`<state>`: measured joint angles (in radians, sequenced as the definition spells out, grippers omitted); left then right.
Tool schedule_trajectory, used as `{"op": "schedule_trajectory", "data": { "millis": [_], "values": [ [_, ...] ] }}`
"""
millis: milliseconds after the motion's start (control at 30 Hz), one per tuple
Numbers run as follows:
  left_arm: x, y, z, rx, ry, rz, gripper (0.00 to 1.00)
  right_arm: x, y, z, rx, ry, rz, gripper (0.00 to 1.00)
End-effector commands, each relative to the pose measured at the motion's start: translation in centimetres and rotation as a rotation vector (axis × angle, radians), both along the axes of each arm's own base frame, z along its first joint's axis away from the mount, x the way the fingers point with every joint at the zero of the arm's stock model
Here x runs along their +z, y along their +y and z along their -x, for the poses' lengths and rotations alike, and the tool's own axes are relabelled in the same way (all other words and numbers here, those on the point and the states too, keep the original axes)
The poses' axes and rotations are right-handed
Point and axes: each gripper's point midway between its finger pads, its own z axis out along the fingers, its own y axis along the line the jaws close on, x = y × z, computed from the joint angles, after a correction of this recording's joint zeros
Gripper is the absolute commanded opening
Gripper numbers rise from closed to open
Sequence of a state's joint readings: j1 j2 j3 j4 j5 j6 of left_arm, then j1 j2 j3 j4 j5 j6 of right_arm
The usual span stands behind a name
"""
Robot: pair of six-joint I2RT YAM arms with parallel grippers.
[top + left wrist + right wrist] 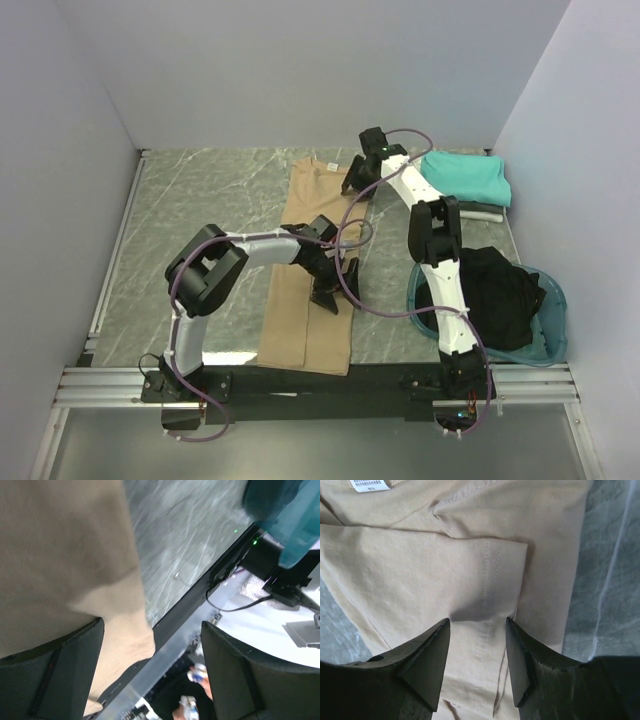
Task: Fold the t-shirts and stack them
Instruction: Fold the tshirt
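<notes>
Right end effector (477,622), spread, over the tan shirt's (300,340) tucked-in sleeve, likely squaring it; left end effector (152,625) spread, empty.

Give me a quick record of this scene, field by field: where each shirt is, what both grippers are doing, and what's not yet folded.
tan t-shirt: folded into a long strip, lying flat mid-table
left gripper: open, at the strip's right edge near its middle, holding nothing
right gripper: jaws parted over the folded-in sleeve at the strip's far end
teal t-shirt: folded, topmost of the pile at far right
black t-shirt: crumpled in the basin, not yet folded
</notes>
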<state>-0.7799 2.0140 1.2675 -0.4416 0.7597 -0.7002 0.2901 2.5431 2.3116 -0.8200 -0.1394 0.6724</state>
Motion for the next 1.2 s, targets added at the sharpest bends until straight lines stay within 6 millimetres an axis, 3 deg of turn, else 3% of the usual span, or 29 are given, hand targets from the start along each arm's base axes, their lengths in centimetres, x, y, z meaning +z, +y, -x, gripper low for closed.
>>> {"op": "schedule_trajectory", "data": {
  "millis": [0,67,133,167,200,233,267,300,333,367,400,433,467,500,533,567,600,633,667,700,733,767,800,833,900,933,1000,1033,1167],
  "values": [
    [4.3,-2.0,-2.7,0.007,-0.164,0.099,0.84,6.1,0.0,-2.3,0.002,-0.168,-0.075,0.56],
    [6.4,-2.3,-3.5,0.015,-0.227,0.124,0.85,7.4,-0.2,-2.7,-0.006,-0.205,-0.093,0.56],
    [8.3,-1.8,-3.8,0.032,-0.276,0.139,0.85,10.3,-0.5,-2.9,-0.014,-0.261,-0.114,0.56],
    [8.9,-1.3,-4.4,0.059,-0.304,0.132,0.86,10.7,-0.9,-3.0,-0.021,-0.277,-0.123,0.57],
    [10.0,-0.5,-4.3,0.077,-0.332,0.142,0.86,12.7,-1.4,-2.9,-0.027,-0.312,-0.128,0.57],
    [10.5,0.2,-4.5,0.097,-0.347,0.14,0.86,12.7,-2.1,-2.5,-0.043,-0.305,-0.12,0.57],
    [10.7,1.3,-5.3,0.138,-0.367,0.123,0.86,14.6,-3.3,-2.3,-0.068,-0.336,-0.113,0.57],
    [11.2,2.7,-4.9,0.163,-0.381,0.114,0.86,15.2,-3.9,-1.9,-0.077,-0.344,-0.106,0.57],
    [11.2,4.1,-5.3,0.199,-0.39,0.096,0.86,14.4,-4.6,-1.0,-0.086,-0.327,-0.09,0.57],
    [11.1,5.3,-5.7,0.238,-0.412,0.065,0.86,16.5,-5.4,-0.3,-0.099,-0.366,-0.076,0.57],
    [10.8,7.2,-4.8,0.266,-0.407,0.028,0.87,17.0,-5.7,0.4,-0.101,-0.371,-0.066,0.57],
    [10.3,8.9,-5.2,0.317,-0.404,-0.018,0.87,15.8,-6.2,1.8,-0.1,-0.335,-0.044,0.57],
    [9.7,10.3,-4.9,0.349,-0.394,-0.07,0.87,17.5,-6.4,3.0,-0.099,-0.356,-0.045,0.57],
    [8.7,12.5,-4.6,0.399,-0.406,-0.146,0.87,17.4,-6.6,4.0,-0.1,-0.345,-0.035,0.57],
    [7.7,14.4,-3.7,0.431,-0.358,-0.223,0.85,15.5,-6.8,6.1,-0.094,-0.285,-0.012,0.57],
    [7.2,15.4,-3.2,0.449,-0.348,-0.26,0.84,17.0,-6.9,7.6,-0.086,-0.307,-0.008,0.57],
    [6.6,16.7,-2.1,0.466,-0.351,-0.288,0.84,16.7,-6.5,9.2,-0.073,-0.293,0.01,0.57],
    [6.3,17.4,-1.3,0.483,-0.337,-0.311,0.84,14.4,-6.6,11.8,-0.052,-0.221,0.039,0.56],
    [6.1,18.2,-0.8,0.493,-0.343,-0.332,0.84,15.7,-6.2,13.8,-0.037,-0.246,0.034,0.56],
    [6.2,19.2,-0.6,0.517,-0.373,-0.36,0.83,13.3,-5.2,16.9,-0.003,-0.178,0.046,0.56],
    [6.2,19.8,-0.4,0.529,-0.38,-0.378,0.83,12.9,-4.6,18.7,0.021,-0.161,0.045,0.56],
    [6.0,20.5,0.4,0.529,-0.365,-0.405,0.82,13.6,-4.1,20.6,0.036,-0.176,0.029,0.56],
    [6.2,20.8,0.7,0.539,-0.371,-0.405,0.82,13.1,-2.6,22.8,0.084,-0.159,0.021,0.56],
    [6.0,21.0,1.2,0.55,-0.356,-0.409,0.81,12.0,-2.4,25.5,0.094,-0.118,0.004,0.55],
    [5.5,21.7,2.2,0.561,-0.333,-0.427,0.8,11.1,-1.3,28.5,0.128,-0.076,-0.023,0.55],
    [5.3,21.8,2.4,0.572,-0.322,-0.435,0.8,10.4,-0.1,31.3,0.156,-0.037,-0.066,0.54],
    [4.6,22.2,3.1,0.585,-0.305,-0.445,0.79,8.8,1.1,34.5,0.17,0.022,-0.104,0.54],
    [4.4,22.2,3.3,0.594,-0.293,-0.445,0.79,8.9,2.7,36.6,0.235,0.023,-0.131,0.54],
    [2.6,22.5,5.1,0.6,-0.218,-0.461,0.78,6.4,4.6,42.3,0.297,0.126,-0.148,0.53]
  ]
}}
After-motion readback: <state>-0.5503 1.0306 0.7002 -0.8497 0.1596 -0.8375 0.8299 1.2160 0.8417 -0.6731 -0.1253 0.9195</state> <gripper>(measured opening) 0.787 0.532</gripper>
